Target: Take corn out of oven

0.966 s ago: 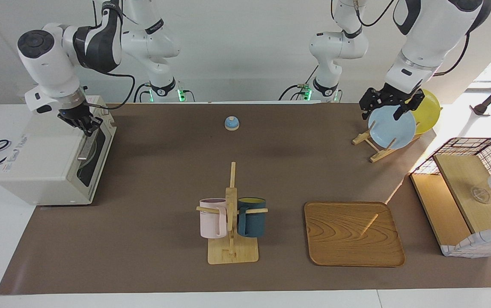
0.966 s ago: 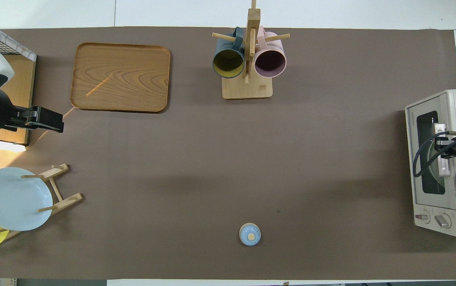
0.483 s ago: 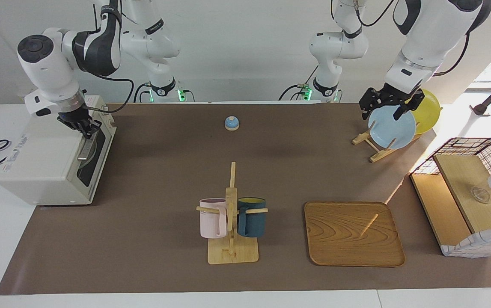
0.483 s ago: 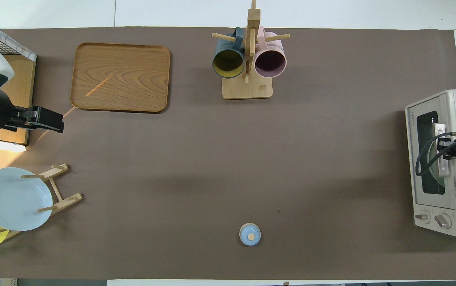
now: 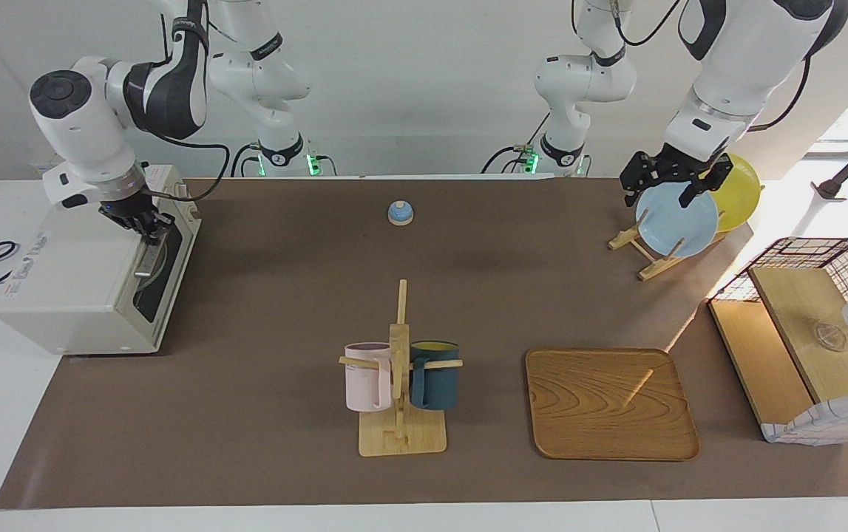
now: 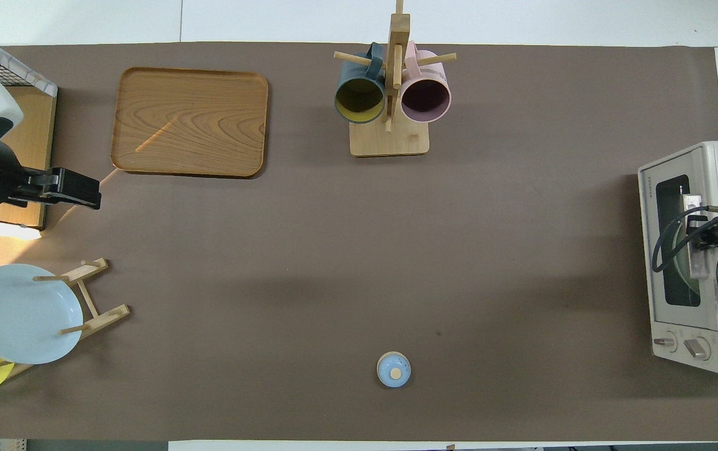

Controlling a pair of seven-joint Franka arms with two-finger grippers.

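Off-white and boxy, the oven point(image 5: 87, 284) stands at the right arm's end of the counter point(image 5: 290, 295), its dark glass door point(image 5: 160, 275) facing the middle of the counter. The door is up, nearly closed. The corn cannot be seen in either view; through the glass only a pale round shape shows.

Right hand point(image 5: 144, 222): positioned at the top edge of the oven door, at the silver handle point(image 5: 148, 251). Its fingers are closed together; whether they grip the handle cannot be told.

Left hand point(image 5: 673, 181): waiting in the air between the plate rack point(image 5: 642, 251) and the tray at the left arm's end of the counter, fingers spread wide, holding nothing.

The rack holds a light blue plate point(image 5: 676, 219) and a yellow plate point(image 5: 740, 192). A wooden tray point(image 5: 611, 403) lies farther from the robots than the rack. A mug stand point(image 5: 401, 414) at mid-counter carries a pink mug point(image 5: 367, 377) and a dark blue mug point(image 5: 435, 374). A small blue bell point(image 5: 400, 213) sits nearer to the robots than the stand. A wire basket point(image 5: 812, 332) stands beside the tray.
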